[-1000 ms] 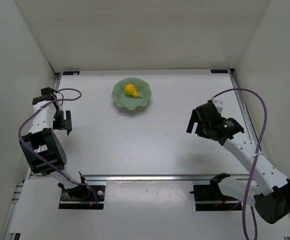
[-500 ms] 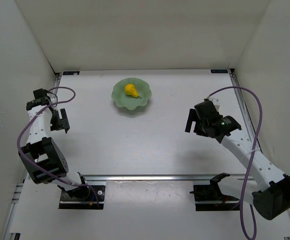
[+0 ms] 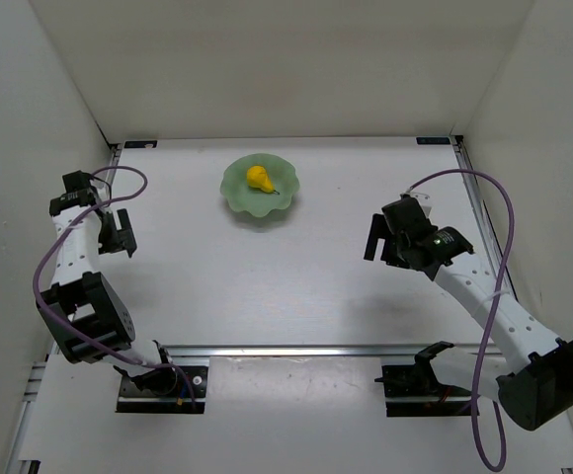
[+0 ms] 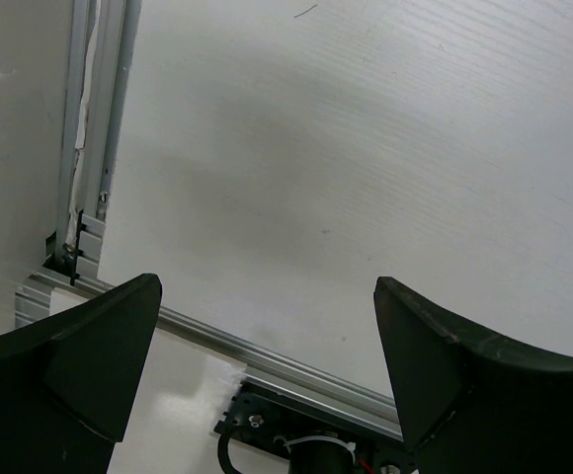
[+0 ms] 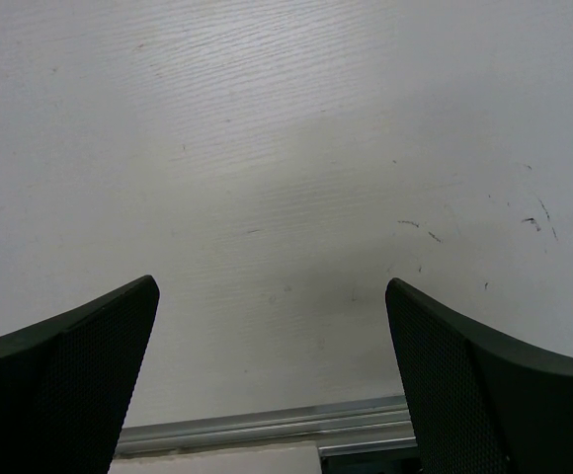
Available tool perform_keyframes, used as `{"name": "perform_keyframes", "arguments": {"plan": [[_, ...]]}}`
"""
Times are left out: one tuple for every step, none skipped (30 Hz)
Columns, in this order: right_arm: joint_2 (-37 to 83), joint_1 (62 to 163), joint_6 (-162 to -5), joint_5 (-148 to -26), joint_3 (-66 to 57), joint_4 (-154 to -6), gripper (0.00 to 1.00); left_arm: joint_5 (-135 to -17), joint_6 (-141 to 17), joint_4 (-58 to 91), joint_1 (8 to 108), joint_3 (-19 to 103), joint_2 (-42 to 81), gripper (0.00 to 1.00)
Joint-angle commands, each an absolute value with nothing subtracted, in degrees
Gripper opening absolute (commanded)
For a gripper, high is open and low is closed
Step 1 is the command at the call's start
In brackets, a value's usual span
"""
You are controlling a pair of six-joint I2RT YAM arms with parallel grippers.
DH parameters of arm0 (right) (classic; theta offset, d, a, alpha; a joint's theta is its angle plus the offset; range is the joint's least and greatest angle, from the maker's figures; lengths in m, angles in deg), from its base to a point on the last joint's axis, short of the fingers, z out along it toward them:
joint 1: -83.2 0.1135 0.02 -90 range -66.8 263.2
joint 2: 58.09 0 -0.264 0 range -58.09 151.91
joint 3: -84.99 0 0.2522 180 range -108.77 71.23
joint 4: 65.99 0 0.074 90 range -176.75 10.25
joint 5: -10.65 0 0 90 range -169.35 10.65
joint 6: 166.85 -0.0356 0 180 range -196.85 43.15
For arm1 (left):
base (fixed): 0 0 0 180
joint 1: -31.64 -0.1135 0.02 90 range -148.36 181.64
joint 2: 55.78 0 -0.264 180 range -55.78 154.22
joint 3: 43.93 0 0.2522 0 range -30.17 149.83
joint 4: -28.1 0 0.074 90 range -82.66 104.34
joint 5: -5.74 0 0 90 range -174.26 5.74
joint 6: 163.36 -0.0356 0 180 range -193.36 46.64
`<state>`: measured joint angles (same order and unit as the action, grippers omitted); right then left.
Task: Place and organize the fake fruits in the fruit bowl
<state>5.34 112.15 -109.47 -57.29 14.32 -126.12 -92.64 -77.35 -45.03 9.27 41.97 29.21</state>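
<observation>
At the bench's (image 3: 267,286) far end the pear (image 3: 258,178) lies in the bowl (image 3: 234,196), left fingers (image 4: 69,365) and right fingers (image 5: 69,375) spread empty, so placing looks done and only parking the arms seems left.

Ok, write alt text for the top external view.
A yellow pear lies inside a mint-green scalloped bowl at the far middle of a white table. The left pincer near the left edge and the right pincer right of centre both hang open, away from the bowl.
</observation>
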Motion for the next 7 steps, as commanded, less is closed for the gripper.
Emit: {"name": "perform_keyframes", "arguments": {"plan": [[5.3, 112.0, -108.9, -57.6, 11.7, -125.0, 1.0, -91.7, -76.7, -44.5, 9.2, 43.0, 27.6, 1.0], [5.3, 112.0, -108.9, -57.6, 11.7, -125.0, 1.0, -91.2, -76.7, -44.5, 9.2, 43.0, 27.6, 1.0], [5.3, 112.0, -108.9, -57.6, 11.7, -125.0, 1.0, -91.2, -76.7, -44.5, 9.2, 43.0, 27.6, 1.0], [5.3, 112.0, -108.9, -57.6, 11.7, -125.0, 1.0, -91.2, -77.2, -43.8, 9.2, 43.0, 26.8, 1.0], [5.3, 112.0, -108.9, -57.6, 11.7, -125.0, 1.0, -90.7, -77.2, -43.8, 9.2, 42.4, 26.0, 1.0], [5.3, 112.0, -108.9, -57.6, 11.7, -125.0, 1.0, -90.1, -77.7, -43.3, 9.2, 42.4, 26.0, 1.0], [5.3, 112.0, -108.9, -57.6, 11.7, -125.0, 1.0, -90.1, -77.8, -43.3, 9.2, 42.4, 25.5, 1.0]]}}
